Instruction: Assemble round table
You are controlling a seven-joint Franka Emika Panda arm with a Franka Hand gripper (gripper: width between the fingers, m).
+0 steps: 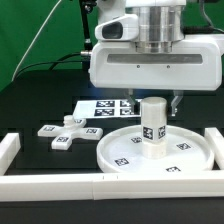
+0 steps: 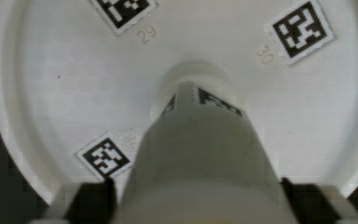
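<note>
Front rail (image 1: 60, 186), cyl leg (image 1: 152, 125) upright on disc top (image 1: 118, 152), end effector (image 1: 153, 101) closing around it

Round disc top (image 1: 110, 148) of smooth white plastic with a soft sheen. The cylinder leg (image 1: 152, 122) and cross-shaped base (image 1: 62, 133) look like the same plastic. Their printed black-and-white tags (image 2: 302, 30) look flat and matt. The tabletop (image 1: 40, 100) is matt black. The arm's casing (image 1: 150, 65) is glossy white.

The disc top (image 1: 108, 146), cylinder leg (image 1: 152, 118) and cross-shaped base (image 1: 68, 131) are white with small black-and-white square tags. The table (image 1: 38, 95) is black, and the marker board (image 1: 88, 104) is white with black tags.
</note>
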